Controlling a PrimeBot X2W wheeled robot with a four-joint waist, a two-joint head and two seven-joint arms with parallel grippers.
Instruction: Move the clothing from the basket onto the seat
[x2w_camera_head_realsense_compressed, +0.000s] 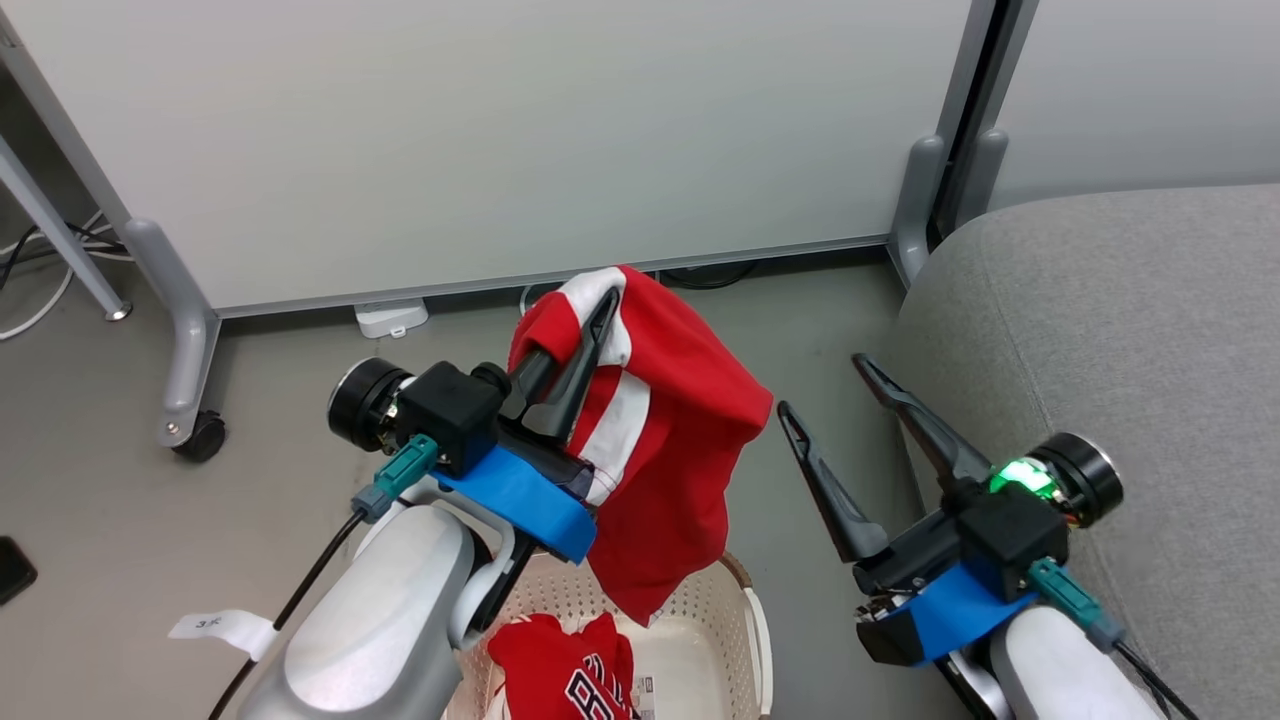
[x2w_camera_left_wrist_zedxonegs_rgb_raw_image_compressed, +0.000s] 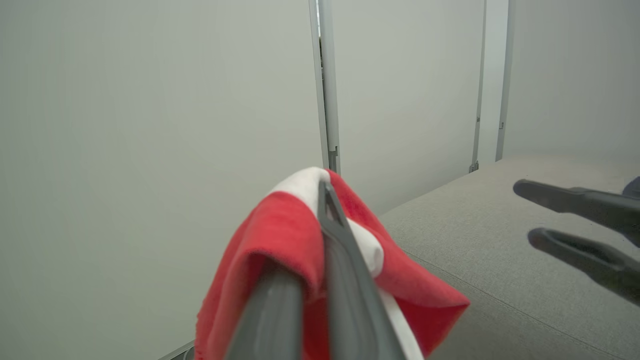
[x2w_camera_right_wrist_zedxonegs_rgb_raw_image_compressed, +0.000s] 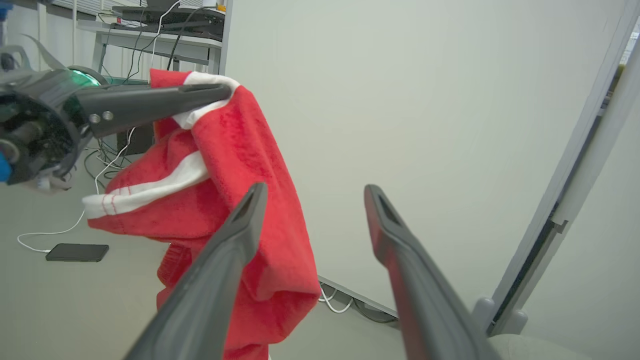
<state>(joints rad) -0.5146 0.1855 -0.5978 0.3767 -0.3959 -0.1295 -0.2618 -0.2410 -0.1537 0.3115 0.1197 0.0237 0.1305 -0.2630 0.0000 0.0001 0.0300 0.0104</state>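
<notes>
My left gripper (x2w_camera_head_realsense_compressed: 603, 303) is shut on the red garment with broad white stripes (x2w_camera_head_realsense_compressed: 670, 440), holding it up in the air above the basket (x2w_camera_head_realsense_compressed: 715, 625). The cloth hangs from the fingertips, its lower end dangling over the cream perforated basket. A red jersey with black-and-white letters (x2w_camera_head_realsense_compressed: 565, 670) lies inside the basket. In the left wrist view the striped garment (x2w_camera_left_wrist_zedxonegs_rgb_raw_image_compressed: 280, 235) drapes over my shut left gripper (x2w_camera_left_wrist_zedxonegs_rgb_raw_image_compressed: 317, 197). My right gripper (x2w_camera_head_realsense_compressed: 823, 386) stands open and empty to the right, beside the grey seat (x2w_camera_head_realsense_compressed: 1100, 320). The right wrist view shows the open right gripper (x2w_camera_right_wrist_zedxonegs_rgb_raw_image_compressed: 316, 192) and the hanging garment (x2w_camera_right_wrist_zedxonegs_rgb_raw_image_compressed: 240, 165).
White partition panels (x2w_camera_head_realsense_compressed: 480, 140) on grey feet with a caster (x2w_camera_head_realsense_compressed: 200, 437) stand close behind. Cables run along the floor at the back left. A dark phone (x2w_camera_right_wrist_zedxonegs_rgb_raw_image_compressed: 77, 251) lies on the floor to the left. Bare grey floor lies between basket and seat.
</notes>
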